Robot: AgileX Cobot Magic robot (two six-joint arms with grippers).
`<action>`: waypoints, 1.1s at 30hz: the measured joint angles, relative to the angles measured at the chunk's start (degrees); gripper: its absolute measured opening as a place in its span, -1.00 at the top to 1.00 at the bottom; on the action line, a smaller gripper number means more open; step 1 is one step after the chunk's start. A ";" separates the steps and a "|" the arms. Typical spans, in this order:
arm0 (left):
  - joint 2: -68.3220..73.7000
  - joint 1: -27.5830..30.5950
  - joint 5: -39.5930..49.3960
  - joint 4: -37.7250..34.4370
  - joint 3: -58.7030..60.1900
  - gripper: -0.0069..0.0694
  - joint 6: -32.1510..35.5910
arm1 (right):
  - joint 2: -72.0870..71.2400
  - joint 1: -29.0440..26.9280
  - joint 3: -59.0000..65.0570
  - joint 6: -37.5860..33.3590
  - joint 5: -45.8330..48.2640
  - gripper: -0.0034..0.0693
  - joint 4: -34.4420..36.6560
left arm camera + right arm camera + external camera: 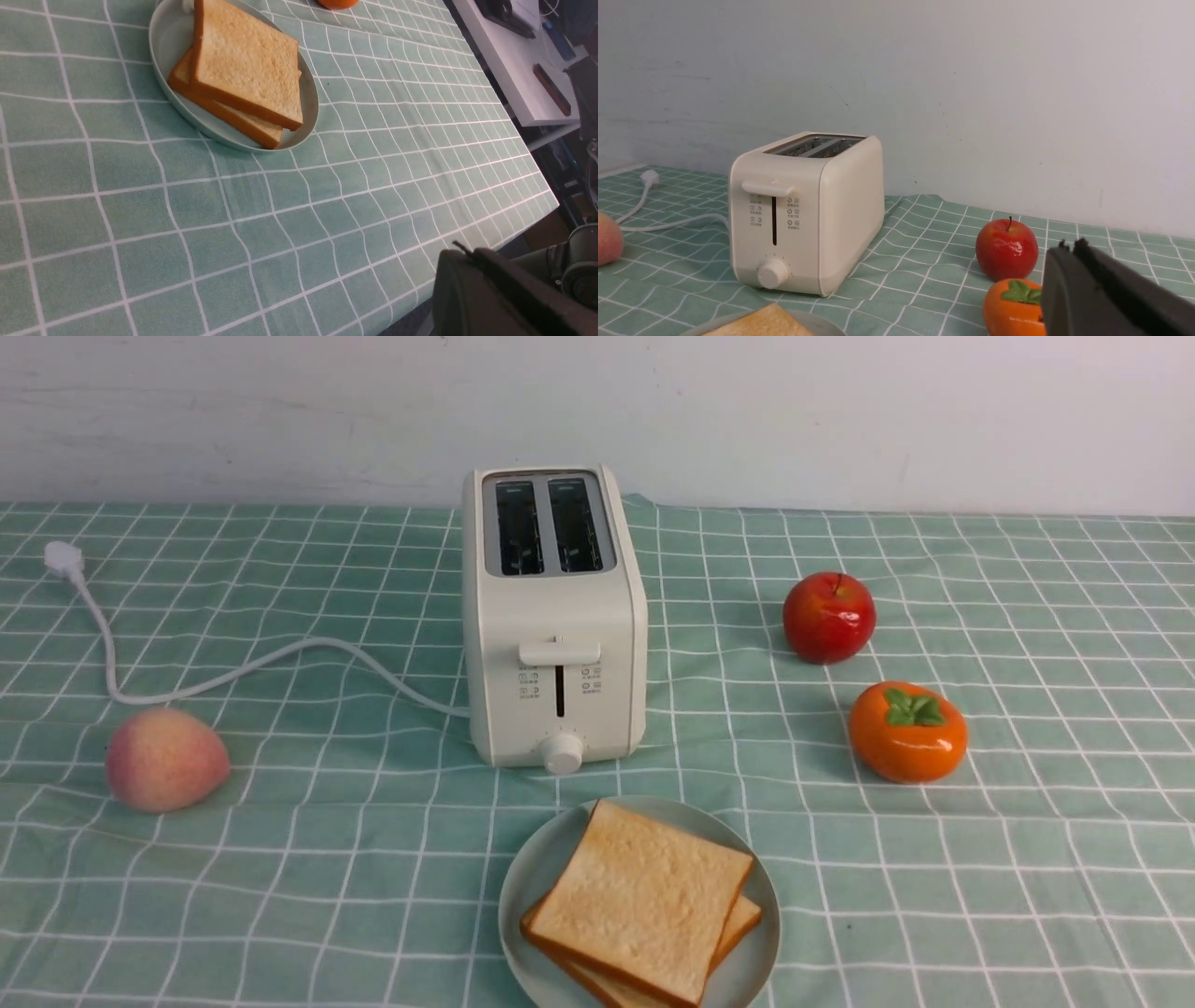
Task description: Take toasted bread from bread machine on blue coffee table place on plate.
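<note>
Two slices of toasted bread (644,901) lie stacked on the pale blue-green plate (534,877) at the front middle of the blue coffee table (280,859). The cream-white bread machine (555,625) stands behind the plate, both slots empty, lever up. In the left wrist view the bread (243,70) lies on the plate (168,42); my left gripper (462,252) is shut and empty over the table's near edge. In the right wrist view the bread machine (808,210) stands ahead; my right gripper (1069,246) is shut and empty beside the fruit. Neither gripper shows in the front view.
A peach (165,759) lies at the left. A red apple (828,616) and an orange persimmon (907,731) lie at the right. The white power cord (233,667) runs left from the bread machine to its plug (63,560). A white shelf (514,60) stands beyond the table's edge.
</note>
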 joint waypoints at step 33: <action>-15.48 22.95 -28.04 34.20 31.46 0.86 -8.98 | -0.25 0.00 0.00 -1.02 -0.05 0.83 0.00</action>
